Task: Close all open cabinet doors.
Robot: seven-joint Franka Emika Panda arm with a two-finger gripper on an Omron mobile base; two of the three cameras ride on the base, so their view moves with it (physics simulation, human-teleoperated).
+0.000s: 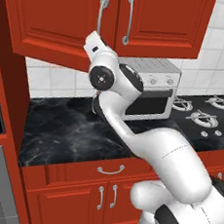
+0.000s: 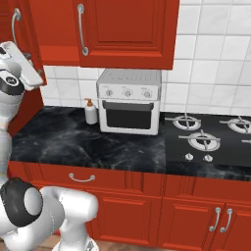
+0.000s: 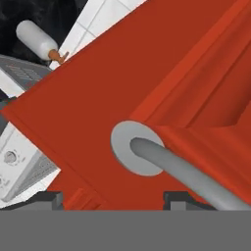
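Glossy red cabinets hang above a dark marbled table (image 1: pixel 73 129), with white tile between them and a gas hob at the table's right end. A small silver oven (image 2: pixel 129 101) stands against the back edge of the table near its middle, and a soap bottle (image 2: pixel 90 112) sits just to its left, also near the back edge.

One wall door, the open door (image 1: pixel 55 20), stands swung out from its frame: in the left base view its lower edge hangs forward over the back of the table, out of line with the shut door (image 1: pixel 162 21) beside it. That is the one the task calls for.

The arm reaches up to it so the end effector (image 3: pixel 110 196) meets the door near its lower corner, by the foot of the handle (image 3: pixel 181 169). In the hand view the round silver mount and the curved bar fill the middle, with the two dark tips low on either side of it. The tips look set at a middling width around the handle's foot, but whether they actually press on it I cannot tell.

Placed low on the handle side, away from the hinge, a push here would likely swing the door home with little effort.

The door itself is tall, shiny red, with a raised rectangular panel and a curved vertical silver bar.
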